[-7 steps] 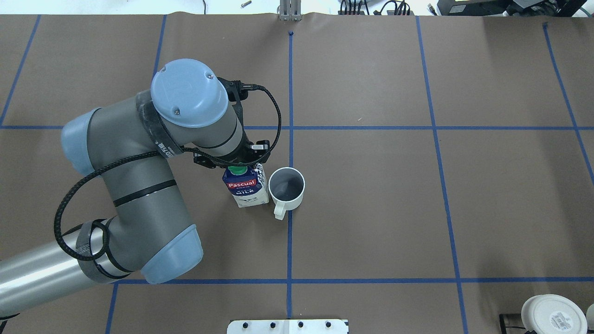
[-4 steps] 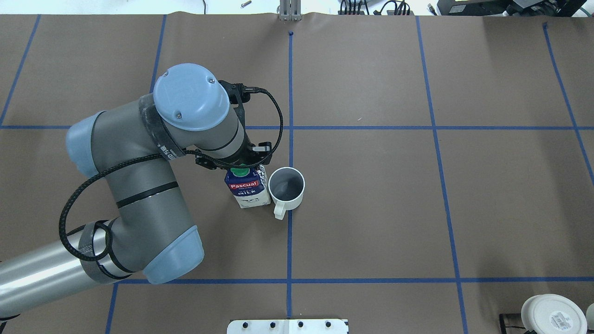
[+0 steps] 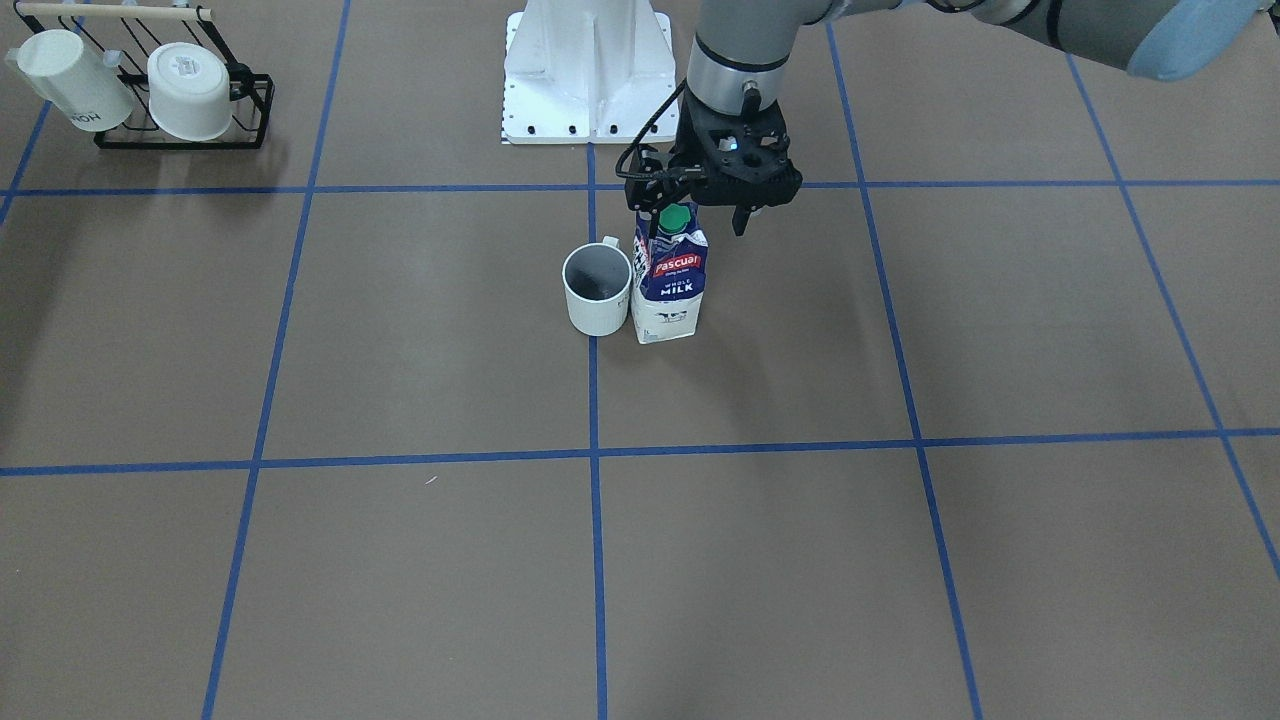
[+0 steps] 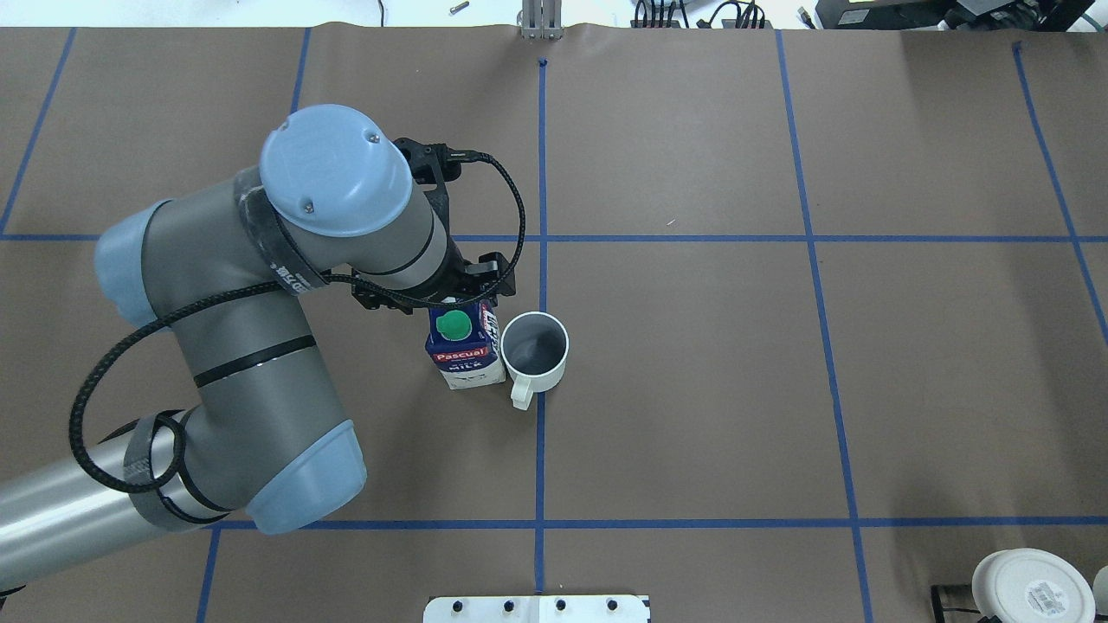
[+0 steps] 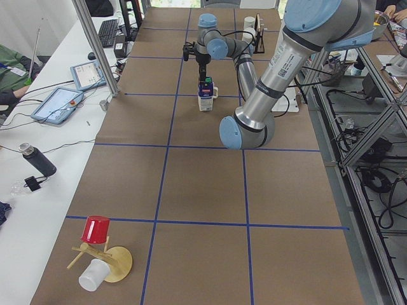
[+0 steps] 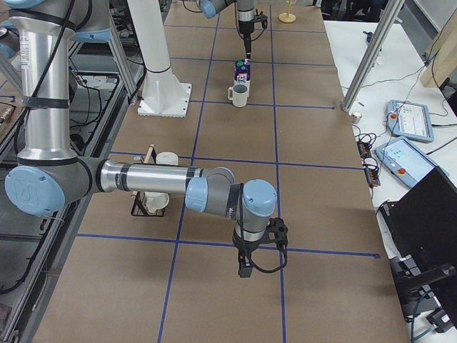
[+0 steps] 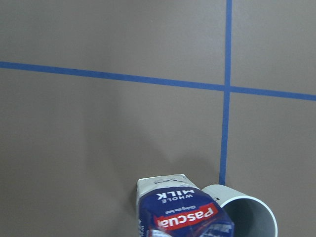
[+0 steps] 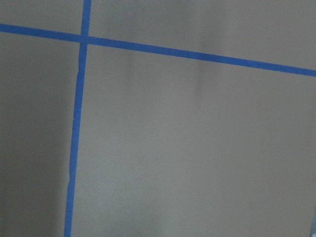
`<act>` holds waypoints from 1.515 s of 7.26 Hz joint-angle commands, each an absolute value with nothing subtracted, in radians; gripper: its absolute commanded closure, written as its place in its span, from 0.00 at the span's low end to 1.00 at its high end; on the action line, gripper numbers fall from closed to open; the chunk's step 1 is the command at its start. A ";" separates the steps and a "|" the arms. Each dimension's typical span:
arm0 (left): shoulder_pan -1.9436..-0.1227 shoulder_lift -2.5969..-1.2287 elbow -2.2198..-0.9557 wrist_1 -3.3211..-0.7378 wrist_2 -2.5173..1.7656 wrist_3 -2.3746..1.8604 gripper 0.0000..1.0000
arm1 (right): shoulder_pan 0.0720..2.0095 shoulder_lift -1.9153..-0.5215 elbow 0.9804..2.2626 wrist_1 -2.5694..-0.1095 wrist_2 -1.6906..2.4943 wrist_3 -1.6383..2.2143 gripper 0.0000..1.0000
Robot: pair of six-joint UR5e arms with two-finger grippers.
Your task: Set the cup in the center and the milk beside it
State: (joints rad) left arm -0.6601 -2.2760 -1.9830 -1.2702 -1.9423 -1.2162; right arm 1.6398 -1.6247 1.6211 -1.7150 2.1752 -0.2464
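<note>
The cup (image 3: 597, 290), a white mug with a dark grey inside, stands on the blue centre line; it also shows in the overhead view (image 4: 535, 346). The milk (image 3: 670, 285), a blue-and-white Pascual carton with a green cap, stands upright right beside it, and shows from above too (image 4: 463, 350). My left gripper (image 3: 697, 228) is open, and its fingers hang on either side of the carton's top without gripping it. The left wrist view looks down on the carton (image 7: 182, 215) and the mug rim (image 7: 247, 217). My right gripper (image 6: 246, 268) shows only in the exterior right view, low over the table far from both; I cannot tell its state.
A black rack (image 3: 170, 125) with two white cups stands at the table corner on my right side; one cup with a base sticker shows in the overhead view (image 4: 1030, 588). The white robot base plate (image 3: 590, 80) is behind the carton. A red cup (image 5: 95, 229) hangs on a wooden mug stand at the far left end.
My left arm has drawn up and back from the carton, so the green cap now shows fully. Carton and cup have not moved.
</note>
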 commanded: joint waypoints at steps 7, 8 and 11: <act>-1.467 -1.720 -1.915 -1.160 -2.255 0.224 0.01 | 1.640 -1.637 1.620 -1.715 2.174 -0.245 0.00; -1.556 -1.688 -1.838 -1.176 -2.273 0.352 0.01 | 1.640 -1.638 1.620 -1.715 2.175 -0.245 0.00; -1.614 -1.429 -1.769 -1.392 -2.318 0.367 0.01 | 1.640 -1.638 1.620 -1.715 2.177 -0.245 0.00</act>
State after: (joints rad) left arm -1.5994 -1.5142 -1.8001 -1.2833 -2.3066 0.3578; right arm 1.6398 -1.6382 1.6199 -1.7150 2.1755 -0.2454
